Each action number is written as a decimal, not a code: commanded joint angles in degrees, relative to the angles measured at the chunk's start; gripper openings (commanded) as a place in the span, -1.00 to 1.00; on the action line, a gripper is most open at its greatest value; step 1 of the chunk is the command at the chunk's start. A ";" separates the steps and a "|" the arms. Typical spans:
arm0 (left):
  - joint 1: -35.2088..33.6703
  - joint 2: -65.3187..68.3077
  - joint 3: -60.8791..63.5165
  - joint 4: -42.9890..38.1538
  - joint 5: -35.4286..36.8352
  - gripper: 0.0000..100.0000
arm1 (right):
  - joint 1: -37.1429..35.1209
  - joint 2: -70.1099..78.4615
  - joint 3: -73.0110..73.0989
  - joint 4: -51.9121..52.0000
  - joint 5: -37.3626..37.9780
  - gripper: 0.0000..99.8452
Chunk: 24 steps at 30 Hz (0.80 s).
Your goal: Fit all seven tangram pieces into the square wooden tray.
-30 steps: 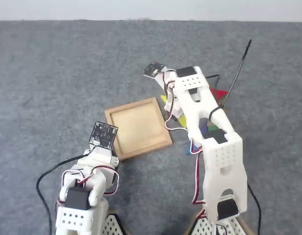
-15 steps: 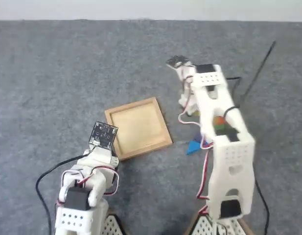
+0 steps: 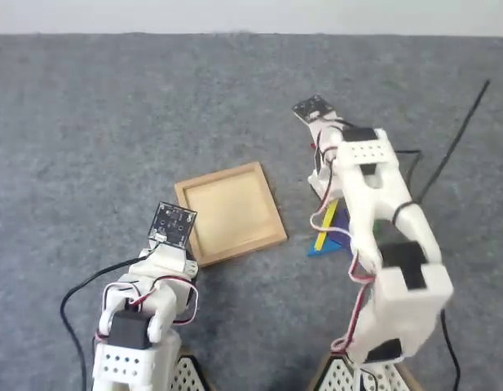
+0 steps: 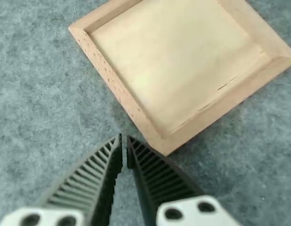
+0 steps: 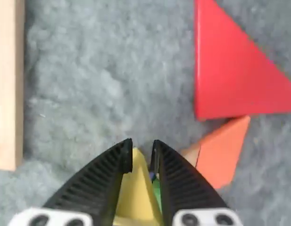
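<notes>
Square wooden tray: pale wood with a raised rim on all 4 sides. Its floor is bare, smooth and light-grained, and a row of small dark specks runs along 1 rim in my left wrist view. It lies flat, turned a little out of square with the table's edge.

Left gripper: it hangs just off 1 corner of the tray, above the carpet. The 2 ribbed black jaws are drawn almost together with only a thin slit between them, and they hold nothing.

Right gripper: it is on the tray's far side from my left arm, apart from the rim with carpet between. The jaws are closed to a narrow gap on the yellow piece, which fills the space between them. A sliver of a green piece shows behind it.

Loose pieces, all outside the tray:
- The red triangle lies flat on the carpet, beyond my right gripper from the tray.
- The orange piece is just beside it, with its tip at the red edge.
- In the high view, a blue piece lies under my right arm, near the tray's nearest corner and not touching it.

Surface and room: grey, short-piled carpet covers the whole table. A pale wall runs as a band behind its far edge.
</notes>
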<state>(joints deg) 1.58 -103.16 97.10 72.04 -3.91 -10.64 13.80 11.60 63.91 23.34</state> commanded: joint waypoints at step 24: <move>-0.26 -1.05 -0.57 0.26 -0.09 -0.96 | 1.80 -27.65 30.68 -7.87 -1.85 -0.53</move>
<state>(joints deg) 1.76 -103.16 97.10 72.04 -3.91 -8.70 -9.58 42.11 57.76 19.12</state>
